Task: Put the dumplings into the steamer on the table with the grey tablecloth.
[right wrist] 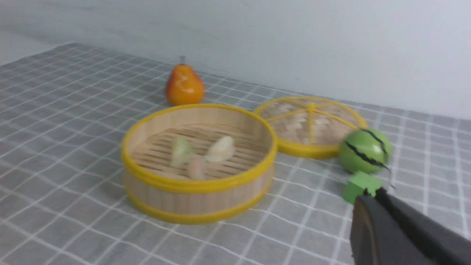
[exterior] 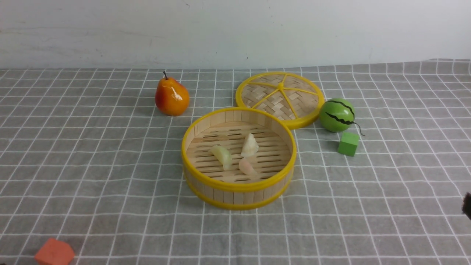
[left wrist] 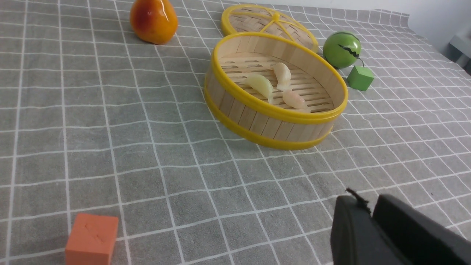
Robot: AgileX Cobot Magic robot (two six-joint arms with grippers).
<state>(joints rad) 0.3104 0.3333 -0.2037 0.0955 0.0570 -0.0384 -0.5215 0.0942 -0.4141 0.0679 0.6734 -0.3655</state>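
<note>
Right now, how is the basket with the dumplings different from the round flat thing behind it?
The steamer has upright wooden-slat walls; the lid is a shallow flat disc. The steamer's floor is straight slats with gaps; the lid is woven, with yellow spokes. The steamer holds three dumplings; the lid holds nothing. Both are round, bamboo-coloured and yellow-rimmed.

A flat woven lid (exterior: pixel 280 98) with a yellow rim serves as the marker. A red-orange pear (exterior: pixel 172 96) stands upright to its left. A green toy watermelon (exterior: pixel 336 115) sits just beside the lid's right rim. A green cube (exterior: pixel 348 144) lies to the lid's front right. An orange-red block (exterior: pixel 54 252) lies well apart, far to its front left.
</note>
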